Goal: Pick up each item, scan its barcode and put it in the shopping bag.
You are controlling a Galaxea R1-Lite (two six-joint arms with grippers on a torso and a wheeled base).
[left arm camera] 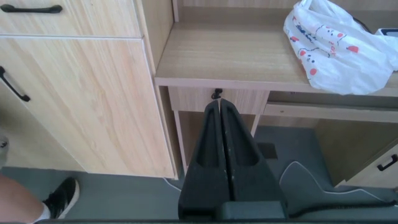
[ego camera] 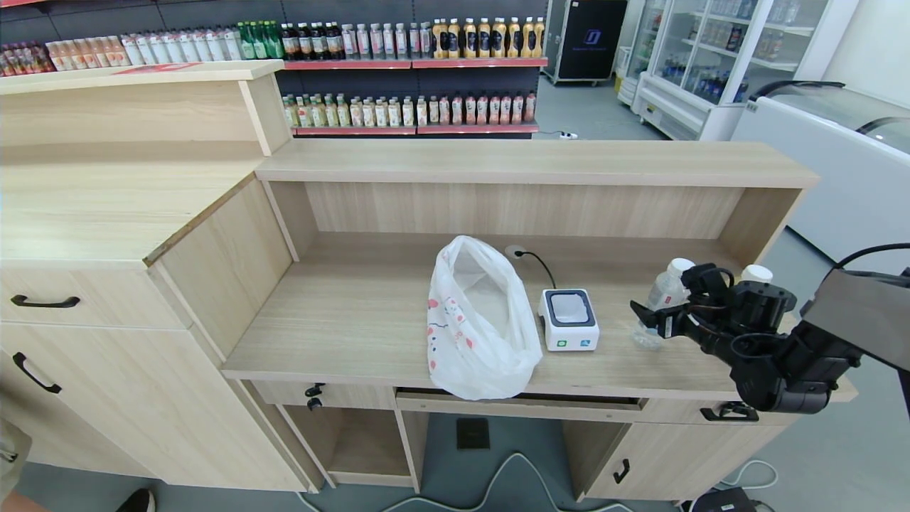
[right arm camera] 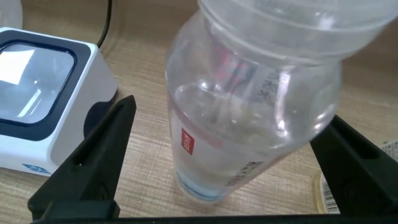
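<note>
Bright, even light, soft shadow under the counter [ego camera: 355,313] shelf. Glare on scanner [right arm camera: 37,56] glass just beside right gripper [right arm camera: 230,115], highlights on bottle [right arm camera: 261,74] between its fingers. Head view bows at edges.

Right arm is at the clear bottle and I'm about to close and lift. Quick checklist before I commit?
1. Clear bottle between the right gripper's fingers: ok, one finger on each side, open, gaps on both sides.
2. Bottle upright on the counter: ok.
3. Scanner window free: ok, nothing on it.
4. Shopping bag mouth open: ok, it stands open beside the scanner.
5. Left gripper out of the way: ok, shut, low in front of the counter.
6. Barcode side known: cannot tell, print shows but no barcode is made out.
</note>
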